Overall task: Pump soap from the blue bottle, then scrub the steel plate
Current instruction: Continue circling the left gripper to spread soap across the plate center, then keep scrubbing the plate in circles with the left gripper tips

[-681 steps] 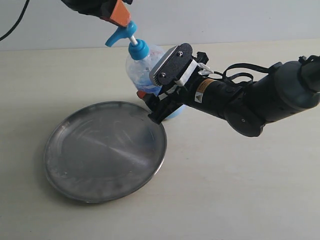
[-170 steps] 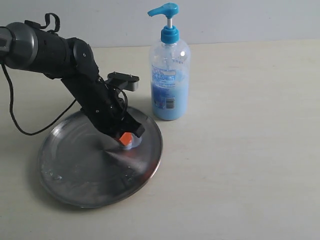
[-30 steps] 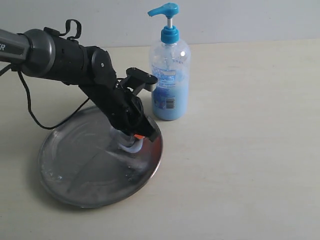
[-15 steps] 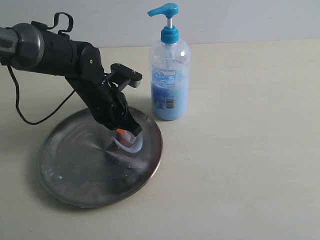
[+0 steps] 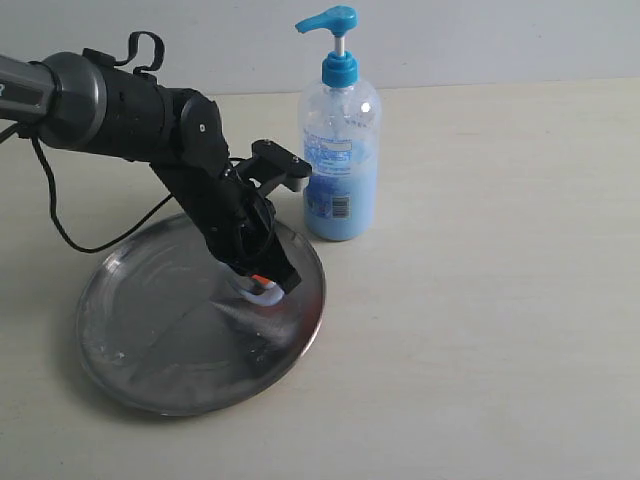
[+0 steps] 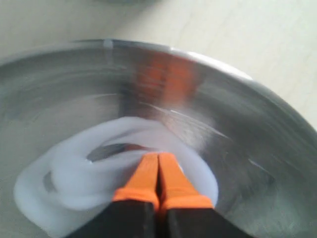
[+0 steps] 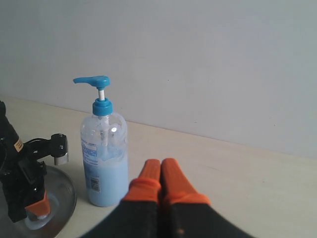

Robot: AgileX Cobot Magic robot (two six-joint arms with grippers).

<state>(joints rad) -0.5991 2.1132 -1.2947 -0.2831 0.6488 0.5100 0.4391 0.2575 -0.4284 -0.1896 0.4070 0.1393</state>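
One pale beige table (image 5: 480, 300), plain grey wall (image 5: 500, 40) behind. At left, one steel plate (image 5: 140, 340) smeared with whitish soap (image 6: 64, 183); left gripper (image 5: 262, 284) closed, tips in the soap. Just beside, one blue bottle (image 5: 340, 170), upright. Right gripper (image 7: 161, 171) closed, empty.

**Hidden, cropped, unreadable**
In the exterior view the left arm (image 5: 120, 105) runs off the frame at 9 o'clock and covers the plate (image 5: 150, 335) rim from 12 to 1 o'clock. The left gripper (image 5: 262, 285) hides part of the soap (image 5: 250, 293) at the plate's 2 o'clock. The label (image 5: 335, 190) on the bottle (image 5: 340, 120) carries print too small to read. The left wrist view is blurred, with the plate cropped. The right gripper (image 7: 161, 166) shows only in its own view, body cropped.
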